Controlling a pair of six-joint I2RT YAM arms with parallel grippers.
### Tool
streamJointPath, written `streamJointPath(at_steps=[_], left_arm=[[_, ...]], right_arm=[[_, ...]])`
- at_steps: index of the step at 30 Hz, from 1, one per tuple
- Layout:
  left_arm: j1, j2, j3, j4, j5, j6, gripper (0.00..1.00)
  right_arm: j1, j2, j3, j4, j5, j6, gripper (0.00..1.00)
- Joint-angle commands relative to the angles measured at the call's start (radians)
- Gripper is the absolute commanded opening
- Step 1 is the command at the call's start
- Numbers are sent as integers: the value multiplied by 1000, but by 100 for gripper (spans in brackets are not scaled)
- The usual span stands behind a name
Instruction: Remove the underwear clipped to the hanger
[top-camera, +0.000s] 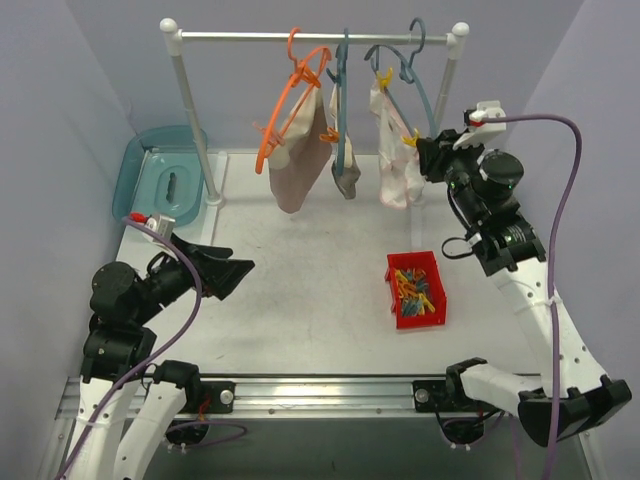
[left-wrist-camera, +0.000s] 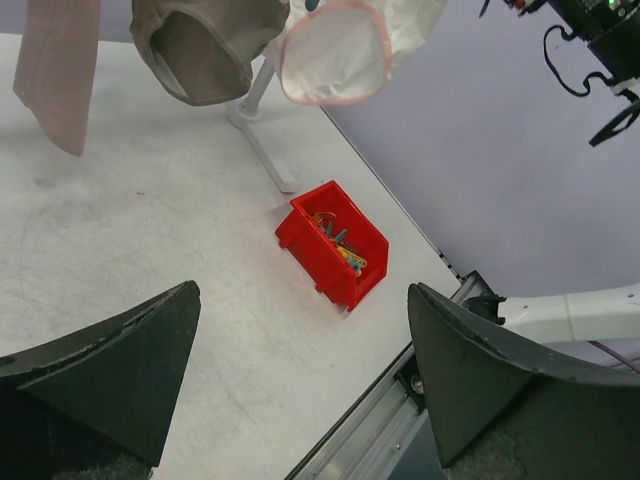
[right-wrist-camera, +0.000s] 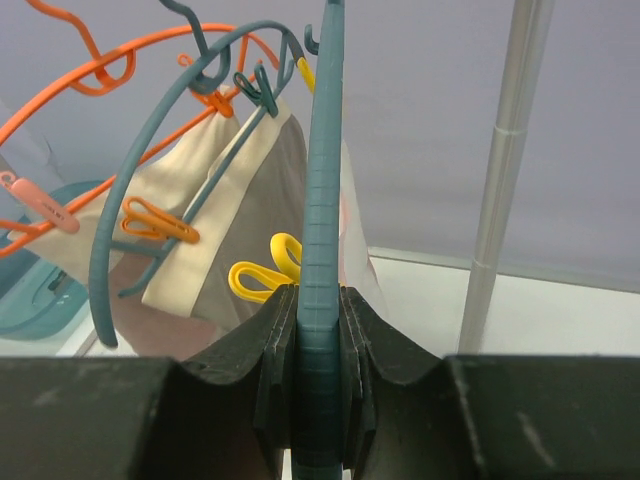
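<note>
We see three briefs hung along a rail (top-camera: 300, 36): dusty pink underwear (top-camera: 300, 165) on the orange hanger (top-camera: 270, 140), taupe underwear (top-camera: 347, 178) in the middle, white underwear (top-camera: 395, 170) on the blue hanger (right-wrist-camera: 322, 200). The right gripper (top-camera: 428, 150) is clamped on that blue hanger. The left gripper (top-camera: 225, 268) hangs spread wide over the table (top-camera: 300, 300), holding nothing.

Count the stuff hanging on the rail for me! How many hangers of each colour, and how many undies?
orange hanger: 1
teal hanger: 2
underwear: 3
Total: 6
</note>
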Motion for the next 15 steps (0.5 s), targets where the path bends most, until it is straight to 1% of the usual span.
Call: streamJointPath(at_steps=[1, 6, 10, 13, 14, 15], left_arm=[[-1, 27, 15, 83, 0, 1, 94], [-3, 104, 39, 155, 49, -20, 94], [-15, 164, 68, 213, 90, -43, 94], [-64, 219, 97, 255, 107, -69, 94], [-110, 246, 117, 256, 94, -74, 94], [-147, 262, 130, 255, 83, -72, 94]], right_arm=[[11, -127, -80, 55, 21, 18, 0], [22, -294, -225, -23, -13, 55, 0], [25, -434, -330, -65, 4, 90, 0], [26, -500, -348, -123, 10, 96, 0], [26, -538, -357, -180, 11, 111, 0], [25, -564, -367, -192, 14, 116, 0]])
